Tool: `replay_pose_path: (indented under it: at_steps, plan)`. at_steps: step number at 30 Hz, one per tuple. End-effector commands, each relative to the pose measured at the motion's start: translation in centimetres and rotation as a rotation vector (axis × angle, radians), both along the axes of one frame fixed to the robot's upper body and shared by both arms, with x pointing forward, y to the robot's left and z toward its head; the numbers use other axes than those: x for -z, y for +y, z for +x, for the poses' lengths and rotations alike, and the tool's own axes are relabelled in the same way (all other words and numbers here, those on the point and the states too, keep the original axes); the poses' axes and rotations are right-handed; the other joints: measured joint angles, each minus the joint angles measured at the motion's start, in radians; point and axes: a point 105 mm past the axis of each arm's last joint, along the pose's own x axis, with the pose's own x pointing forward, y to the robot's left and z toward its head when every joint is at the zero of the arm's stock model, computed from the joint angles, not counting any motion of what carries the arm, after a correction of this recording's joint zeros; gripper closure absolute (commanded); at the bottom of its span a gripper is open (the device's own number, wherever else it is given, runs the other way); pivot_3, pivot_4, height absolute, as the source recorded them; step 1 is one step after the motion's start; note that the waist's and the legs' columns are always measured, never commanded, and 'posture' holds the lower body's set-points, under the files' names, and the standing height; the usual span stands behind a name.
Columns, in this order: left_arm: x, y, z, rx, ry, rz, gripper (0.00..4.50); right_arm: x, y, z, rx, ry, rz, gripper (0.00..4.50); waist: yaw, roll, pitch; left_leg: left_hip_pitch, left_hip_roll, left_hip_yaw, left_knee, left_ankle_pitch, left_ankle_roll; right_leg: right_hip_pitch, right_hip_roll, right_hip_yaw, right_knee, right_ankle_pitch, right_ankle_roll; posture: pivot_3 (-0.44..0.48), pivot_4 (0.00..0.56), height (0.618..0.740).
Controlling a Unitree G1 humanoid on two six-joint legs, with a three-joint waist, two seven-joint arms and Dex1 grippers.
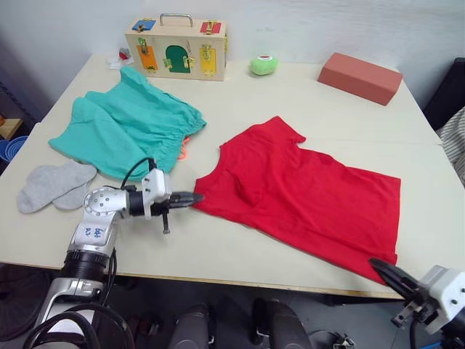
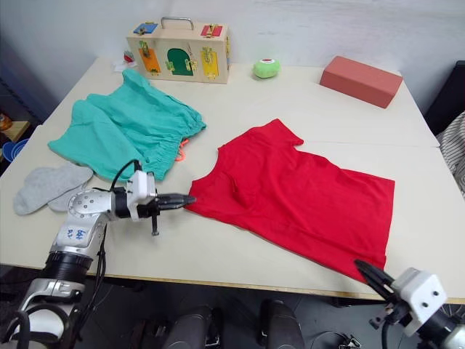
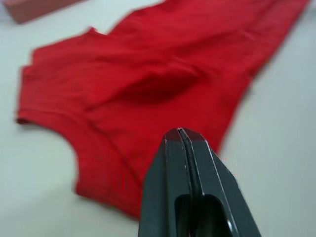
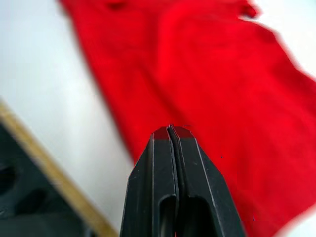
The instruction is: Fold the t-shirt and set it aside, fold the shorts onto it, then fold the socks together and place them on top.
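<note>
The red t-shirt lies spread and slightly rumpled on the table's right half, neck towards the left. My left gripper is shut, its tip at the shirt's left edge; in the left wrist view the closed fingers point over the red cloth with nothing pinched between them. My right gripper is shut over the table's front edge, near the shirt's front right corner, and its tip aims at the red fabric. The teal-green shorts lie at the back left. The grey socks rest in front of them.
A wooden latch box stands at the back, with a green toy to its right and a red block at the back right. The table's front edge runs well in front of the left gripper and under the right one. A blue bowl sits off the table's left.
</note>
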Motion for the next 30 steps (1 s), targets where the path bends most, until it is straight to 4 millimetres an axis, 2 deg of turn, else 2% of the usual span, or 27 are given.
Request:
replay_pose_path:
  at_steps: [1, 5, 11, 13, 14, 16, 20, 22, 30]
  plan:
    - [-0.6, -0.5, 0.4, 0.028, -0.126, 0.069, 3.35, 0.7, 0.0, 0.0, -0.028, 0.031, -0.114, 3.26, 0.003, 0.0, 0.0, 0.0, 0.0, 0.0, 0.0, 0.0, 0.0, 0.0, 0.0, 0.0, 0.0, 0.0, 0.0, 0.0, 0.15, 0.74]
    - [0.6, -1.2, 0.7, 0.073, -0.159, 0.16, 2.22, 1.8, -1.1, 0.6, 0.005, 0.049, -0.227, 2.02, 0.002, 0.0, 0.0, 0.0, 0.0, 0.0, 0.0, -0.001, 0.0, 0.0, 0.0, 0.0, 0.0, 0.0, 0.0, 0.0, 0.15, 0.74]
    - [1.5, -2.4, 2.1, 0.08, -0.167, 0.209, 2.22, 3.2, -2.8, 2.9, 0.059, 0.05, -0.293, 2.02, -0.003, -0.003, -0.002, 0.0, 0.0, 0.002, 0.0, -0.001, 0.001, 0.0, 0.0, 0.0, 0.0, 0.0, 0.001, 0.0, 0.15, 0.74]
    - [2.2, -2.5, 2.4, 0.091, -0.157, 0.251, 2.2, 3.3, -3.0, 3.6, 0.064, 0.06, -0.29, 2.4, -0.004, -0.006, -0.003, 0.002, 0.0, 0.002, 0.0, 0.0, 0.001, 0.001, 0.0, 0.0, 0.0, 0.001, 0.001, 0.0, 0.15, 0.74]
    - [2.6, -2.5, 2.7, 0.09, -0.153, 0.283, 2.39, 3.4, -2.9, 3.7, 0.051, 0.07, -0.291, 2.63, -0.003, -0.006, -0.004, 0.002, 0.0, 0.002, 0.001, 0.0, 0.001, 0.001, 0.0, 0.0, 0.0, 0.001, 0.001, 0.0, 0.15, 0.74]
    - [3.2, -2.3, 3.0, 0.084, -0.121, 0.313, 2.8, 3.6, -2.6, 3.9, 0.024, 0.081, -0.294, 3.25, -0.001, -0.008, -0.008, 0.002, 0.0, 0.002, 0.001, 0.0, 0.002, 0.002, 0.0, 0.0, 0.0, 0.001, 0.001, 0.0, 0.15, 0.74]
    - [3.8, -1.9, 3.2, 0.082, -0.093, 0.343, 3.96, 3.7, -2.6, 4.1, 0.013, 0.09, -0.291, 4.49, -0.001, -0.01, -0.014, 0.002, 0.0, 0.002, 0.001, 0.0, 0.002, 0.002, 0.0, 0.0, 0.0, 0.001, 0.001, 0.0, 0.15, 0.74]
    - [3.9, -1.5, 3.2, 0.074, -0.069, 0.342, 4.48, 3.6, -2.4, 4.2, 0.0, 0.086, -0.293, 4.5, -0.001, -0.01, -0.017, 0.003, 0.0, 0.001, 0.001, 0.0, 0.002, 0.003, 0.0, 0.001, 0.0, 0.001, 0.001, 0.0, 0.15, 0.74]
    - [3.9, -0.4, 1.4, 0.048, -0.014, 0.267, 4.48, 3.3, -1.8, 4.3, -0.054, 0.071, -0.286, 4.5, -0.008, -0.008, -0.018, 0.003, 0.001, 0.002, 0.0, -0.001, 0.001, 0.002, 0.0, 0.0, 0.0, 0.0, 0.0, 0.0, 0.15, 0.74]
